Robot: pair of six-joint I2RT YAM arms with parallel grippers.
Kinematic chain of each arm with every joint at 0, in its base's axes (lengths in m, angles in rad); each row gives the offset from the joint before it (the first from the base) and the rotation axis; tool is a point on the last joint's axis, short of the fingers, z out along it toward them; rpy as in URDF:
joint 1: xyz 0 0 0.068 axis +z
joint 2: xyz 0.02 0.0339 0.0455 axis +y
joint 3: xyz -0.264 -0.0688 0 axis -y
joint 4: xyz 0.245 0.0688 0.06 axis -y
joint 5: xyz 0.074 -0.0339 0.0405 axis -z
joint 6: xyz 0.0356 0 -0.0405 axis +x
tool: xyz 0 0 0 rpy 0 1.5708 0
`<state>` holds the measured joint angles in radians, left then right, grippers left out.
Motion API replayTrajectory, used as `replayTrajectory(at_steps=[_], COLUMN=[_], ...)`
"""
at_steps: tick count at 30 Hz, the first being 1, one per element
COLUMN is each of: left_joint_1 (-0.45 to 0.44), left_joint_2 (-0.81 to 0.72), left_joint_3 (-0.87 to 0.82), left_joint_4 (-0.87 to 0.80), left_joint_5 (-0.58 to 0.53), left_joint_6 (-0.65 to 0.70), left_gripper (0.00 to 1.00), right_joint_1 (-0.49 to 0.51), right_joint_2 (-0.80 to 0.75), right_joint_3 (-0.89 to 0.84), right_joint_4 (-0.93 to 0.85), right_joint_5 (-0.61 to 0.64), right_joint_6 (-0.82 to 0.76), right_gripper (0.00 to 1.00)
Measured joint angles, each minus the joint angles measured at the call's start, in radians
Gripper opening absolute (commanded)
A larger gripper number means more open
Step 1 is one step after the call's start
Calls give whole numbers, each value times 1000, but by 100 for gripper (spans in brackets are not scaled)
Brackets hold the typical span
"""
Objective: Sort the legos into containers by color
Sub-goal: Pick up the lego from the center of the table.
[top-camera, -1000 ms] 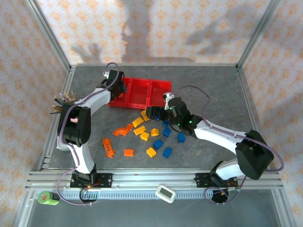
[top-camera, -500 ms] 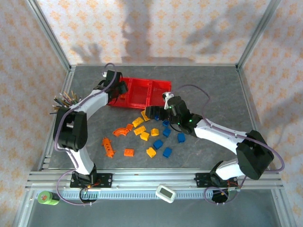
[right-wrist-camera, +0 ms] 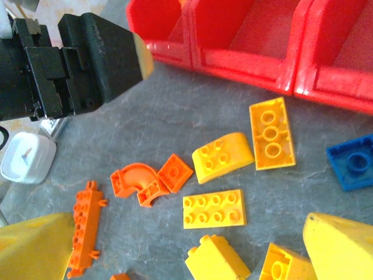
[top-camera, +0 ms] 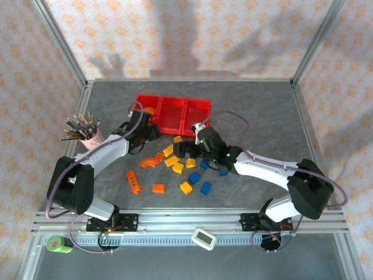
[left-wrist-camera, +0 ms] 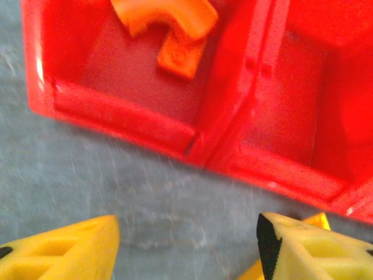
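Note:
The red containers (top-camera: 173, 112) lie at the back of the table. In the left wrist view an orange curved lego (left-wrist-camera: 166, 23) lies in the left bin (left-wrist-camera: 122, 111). My left gripper (top-camera: 150, 133) hangs just in front of that bin, open, and bare table shows between its fingers (left-wrist-camera: 58, 251). My right gripper (top-camera: 186, 150) is open above the loose legos. Under it are a yellow studded plate (right-wrist-camera: 214, 209), a yellow brick (right-wrist-camera: 215, 259), an orange curved piece (right-wrist-camera: 135, 182) and an orange square (right-wrist-camera: 175, 172). Blue legos (top-camera: 206, 188) lie to the right.
A pink cup of pencils (top-camera: 90, 135) stands left of my left arm. A long orange studded lego (top-camera: 133, 181) and a small orange one (top-camera: 158, 188) lie nearer the front. A white timer (top-camera: 204, 238) and a green tape roll (top-camera: 56, 244) rest on the front rail.
My left gripper has drawn back from above the tray toward the front and opened. My right gripper has shifted a little toward the front over the yellow legos.

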<state>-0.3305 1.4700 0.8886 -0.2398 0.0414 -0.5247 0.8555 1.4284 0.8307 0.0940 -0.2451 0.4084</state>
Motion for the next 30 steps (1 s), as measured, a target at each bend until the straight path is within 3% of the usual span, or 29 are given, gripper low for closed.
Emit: replayTrajectory(at_steps=[14,30], left_joint_1=[-94,-159], left_joint_2=[21,58], left_joint_3=[-90,-117], left_joint_4=[-19,-30], left_joint_5=[-19,14], left_joint_6=[-34,13], left_gripper=[72,58], right_joint_1=[45,45], right_joint_2=[67,66], right_joint_3=[-37,-73], right_joint_4=[32,56], right_joint_5=[15,18], right_joint_6=[34,64], right_gripper=[100,100])
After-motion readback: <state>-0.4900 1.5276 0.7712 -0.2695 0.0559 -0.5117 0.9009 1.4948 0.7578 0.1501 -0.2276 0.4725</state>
